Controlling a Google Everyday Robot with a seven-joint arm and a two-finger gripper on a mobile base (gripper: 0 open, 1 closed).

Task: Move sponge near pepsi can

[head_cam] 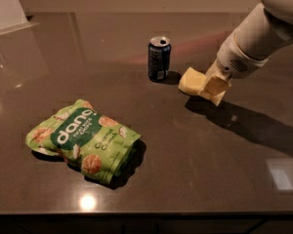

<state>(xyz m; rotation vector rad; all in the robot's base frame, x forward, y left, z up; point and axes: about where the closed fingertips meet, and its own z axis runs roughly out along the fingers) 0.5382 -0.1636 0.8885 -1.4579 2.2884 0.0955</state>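
Observation:
The pepsi can point(159, 58) stands upright on the dark table, dark blue with a silver top. The sponge point(191, 81) is a pale yellow slab held just right of the can, a short gap from it, low over the table. My gripper point(212, 87) comes in from the upper right on a white arm point(256, 33) and is shut on the sponge's right end. Its yellowish finger pads point(216, 84) cover part of the sponge.
A green snack bag point(83, 139) lies at the front left of the table. The table's front edge point(146, 212) runs along the bottom. A white object point(2, 6) stands at the far left corner. The arm casts a shadow to the right.

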